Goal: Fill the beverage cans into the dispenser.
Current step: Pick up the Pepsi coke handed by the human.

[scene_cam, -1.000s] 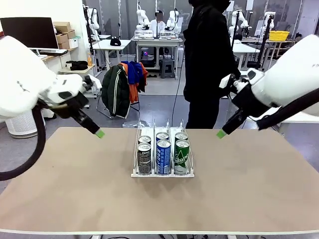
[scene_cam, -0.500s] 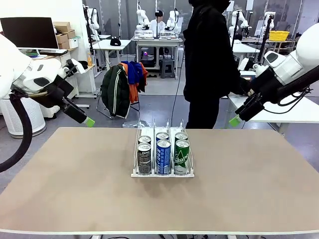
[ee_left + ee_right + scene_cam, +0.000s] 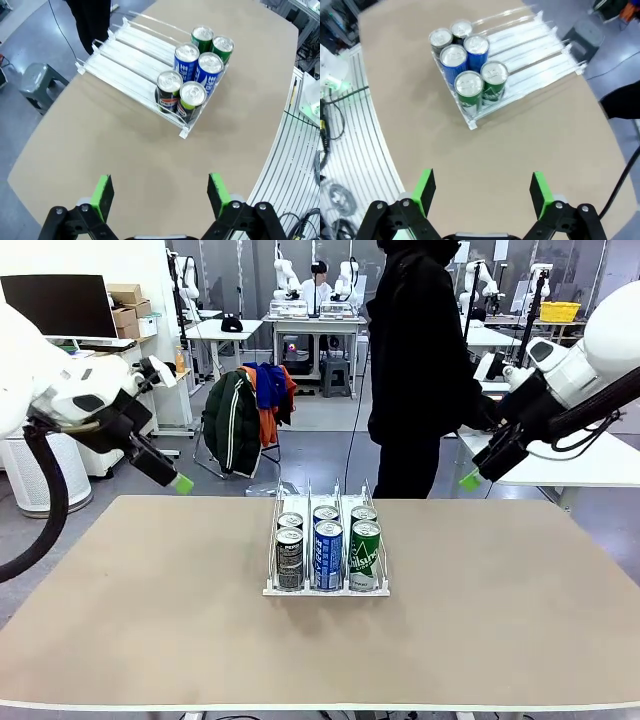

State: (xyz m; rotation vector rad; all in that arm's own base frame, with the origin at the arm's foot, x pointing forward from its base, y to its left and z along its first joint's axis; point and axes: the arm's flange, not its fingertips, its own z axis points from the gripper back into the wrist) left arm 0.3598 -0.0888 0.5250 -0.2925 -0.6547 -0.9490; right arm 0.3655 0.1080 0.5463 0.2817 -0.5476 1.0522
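The dispenser (image 3: 326,590) is white with thin pale wire dividers. It carries beverage cans (image 3: 327,555) with silver tops: a black-and-grey pair in the left lane, a blue pair with white print in the middle, and a green pair with white lettering on the right. The desk (image 3: 150,620) is plain matt tan, the left arm (image 3: 70,400) and right arm (image 3: 600,350) are white, the left fingers (image 3: 102,195) and right fingers (image 3: 540,192) are black with bright green pads, and the person (image 3: 420,350) wears black.

front: from near edge, across table (image 3: 150,610) to person (image 3: 418,350) | wrists: high, looking down from either side | shared: dispenser (image 3: 326,591)
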